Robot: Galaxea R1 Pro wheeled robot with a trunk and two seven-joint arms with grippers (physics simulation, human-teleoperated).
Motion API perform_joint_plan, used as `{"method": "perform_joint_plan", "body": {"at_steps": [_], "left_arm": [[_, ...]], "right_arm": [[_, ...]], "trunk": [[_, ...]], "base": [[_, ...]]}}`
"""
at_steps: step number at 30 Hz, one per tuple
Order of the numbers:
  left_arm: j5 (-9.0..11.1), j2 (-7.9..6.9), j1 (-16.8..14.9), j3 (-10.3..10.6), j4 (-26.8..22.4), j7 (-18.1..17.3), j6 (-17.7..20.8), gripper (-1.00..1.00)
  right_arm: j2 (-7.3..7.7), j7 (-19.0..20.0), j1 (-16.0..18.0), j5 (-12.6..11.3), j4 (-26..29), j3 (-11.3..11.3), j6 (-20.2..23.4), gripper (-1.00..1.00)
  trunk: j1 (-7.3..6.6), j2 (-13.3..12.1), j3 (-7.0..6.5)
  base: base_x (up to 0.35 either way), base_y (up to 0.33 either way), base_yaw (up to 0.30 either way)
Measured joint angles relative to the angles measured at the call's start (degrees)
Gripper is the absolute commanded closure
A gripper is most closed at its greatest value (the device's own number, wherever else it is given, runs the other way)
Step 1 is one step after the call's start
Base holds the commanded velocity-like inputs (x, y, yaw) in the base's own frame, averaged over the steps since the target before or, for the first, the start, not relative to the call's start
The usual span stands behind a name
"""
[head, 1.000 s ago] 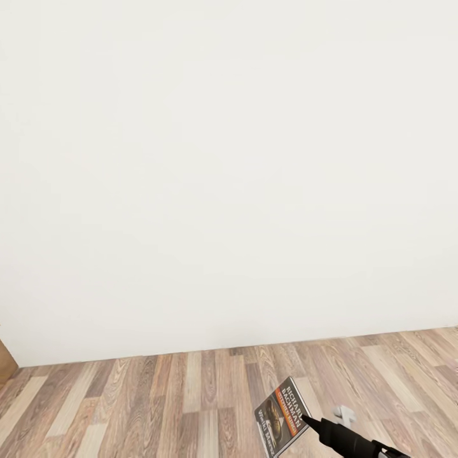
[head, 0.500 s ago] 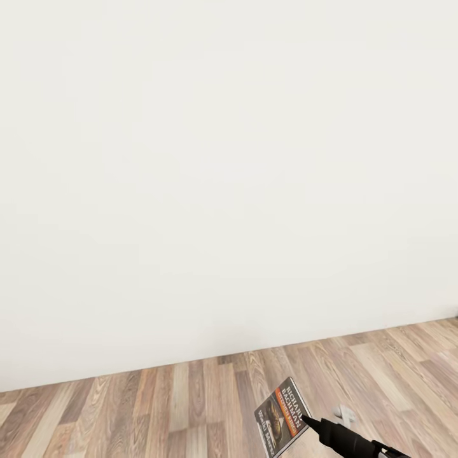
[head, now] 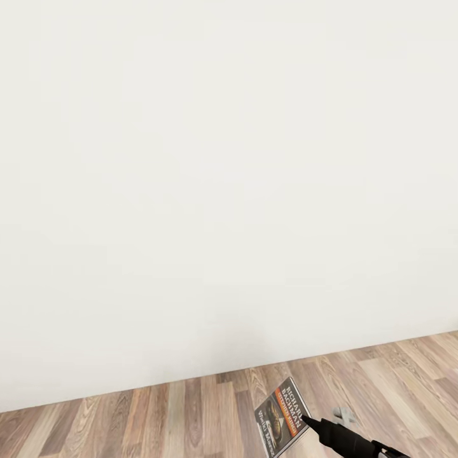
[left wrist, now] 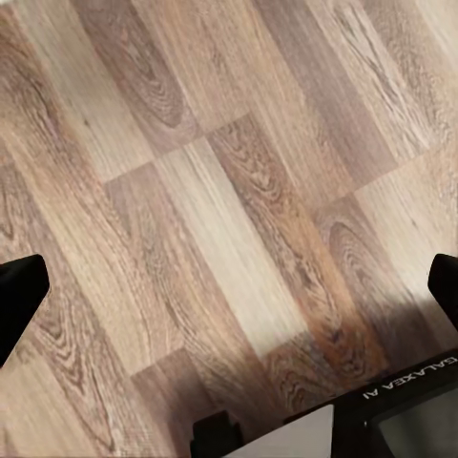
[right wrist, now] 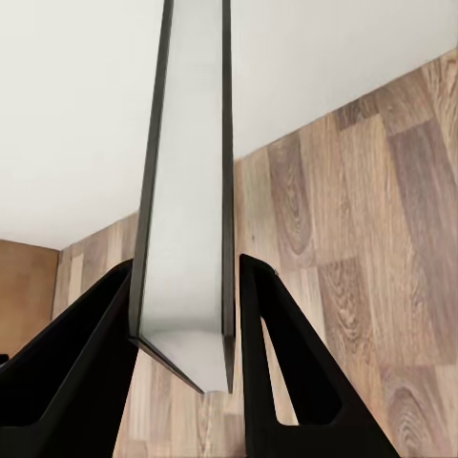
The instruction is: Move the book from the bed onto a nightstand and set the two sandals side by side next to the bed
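Holding the book in my right gripper, I have the two black fingers clamped on its lower end, one on each cover, with the pale page block squeezed between them. From the right wrist camera the book runs straight out past the fingertips, edge-on, its dark covers framing the white pages. From the head camera I see it tilted, front cover facing me, with the white "RICHARD BACHMAN" lettering, the orange band and the photo readable, and the black arm reaching in to it from the lower right corner of the picture. The book hangs in the air above the wood-plank floor, touching nothing but the fingers.

Ahead of the gripper stands a plain white wall, meeting the floor along a slanting line just beyond the book's far end. Past the left finger, in the wrist picture, a strip of brown wood shows at the foot of the wall; I cannot tell what it belongs to. A small pale grey shape moves along with the arm just beside the right gripper; it is too small to name.

My left gripper points down at bare planks, its two black fingertips spread wide at opposite edges of the picture with nothing between them
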State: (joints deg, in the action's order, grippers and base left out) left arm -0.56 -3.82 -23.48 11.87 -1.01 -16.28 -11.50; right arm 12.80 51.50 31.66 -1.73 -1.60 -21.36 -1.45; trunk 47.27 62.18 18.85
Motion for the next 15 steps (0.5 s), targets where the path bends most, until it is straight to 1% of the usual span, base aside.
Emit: {"method": "perform_joint_plan", "body": {"at_steps": [15], "left_arm": [[0.0,0.05,-0.03,0.0,0.0,0.01,0.0,-1.0]], "right_arm": [[0.0,0.0,0.01,0.01,0.0,0.02,-0.02,1.0]], "trunk": [[0.0,0.0,0.0]], "base": [[0.333,0.0,0.0]]}}
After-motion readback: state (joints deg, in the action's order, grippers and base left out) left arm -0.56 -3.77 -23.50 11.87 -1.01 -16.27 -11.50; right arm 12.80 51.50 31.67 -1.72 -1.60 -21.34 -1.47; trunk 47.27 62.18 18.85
